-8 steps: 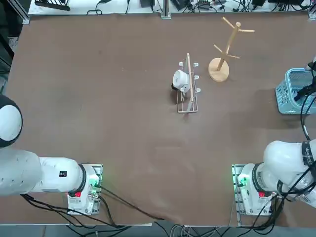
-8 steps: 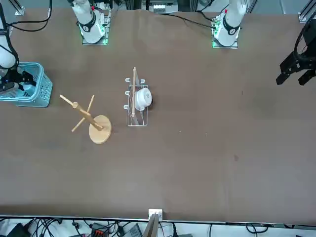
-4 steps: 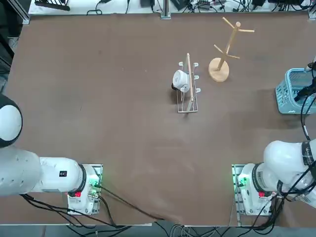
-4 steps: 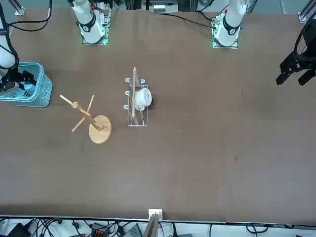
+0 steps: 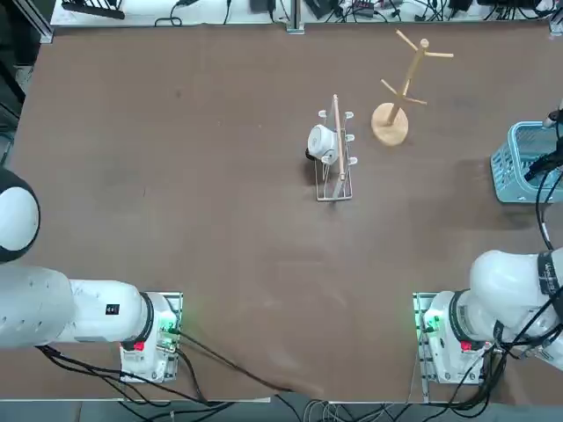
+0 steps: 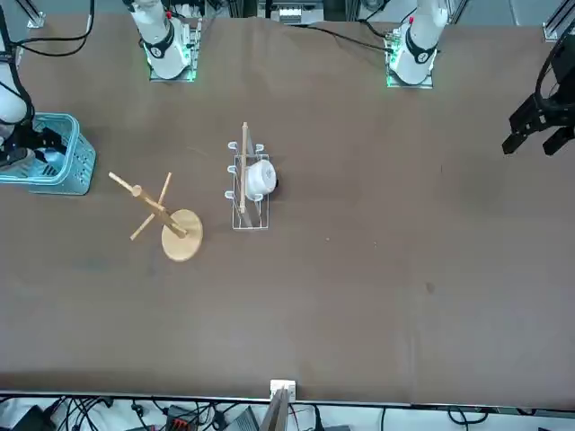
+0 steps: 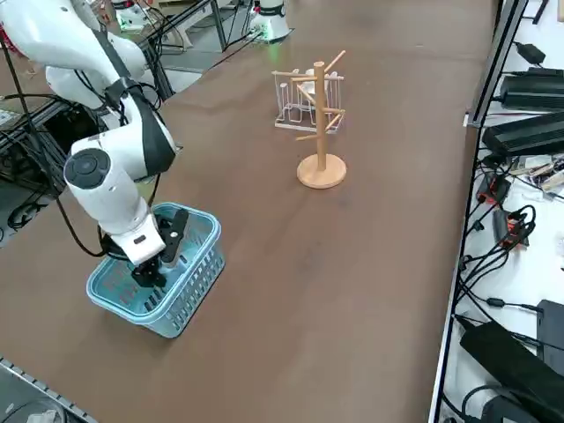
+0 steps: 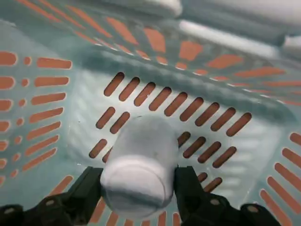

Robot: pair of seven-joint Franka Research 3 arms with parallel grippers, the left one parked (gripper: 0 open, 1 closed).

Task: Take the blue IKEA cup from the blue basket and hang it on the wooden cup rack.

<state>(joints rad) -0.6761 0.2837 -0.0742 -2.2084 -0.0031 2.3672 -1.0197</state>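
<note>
Beyond the broad brown bench (image 5: 237,264), a white side table (image 7: 551,247) runs along its far edge, carrying black adapters (image 7: 529,137) and tangled cables (image 7: 493,256), while a metal frame post (image 6: 277,409) stands against that edge and soft, pale light reflects dully off the brown surface.

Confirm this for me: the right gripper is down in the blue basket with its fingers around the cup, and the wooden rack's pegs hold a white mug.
Wrong about the mug: the top view shows the white mug on the wire rack, not the wooden rack. The rest stands.
</note>
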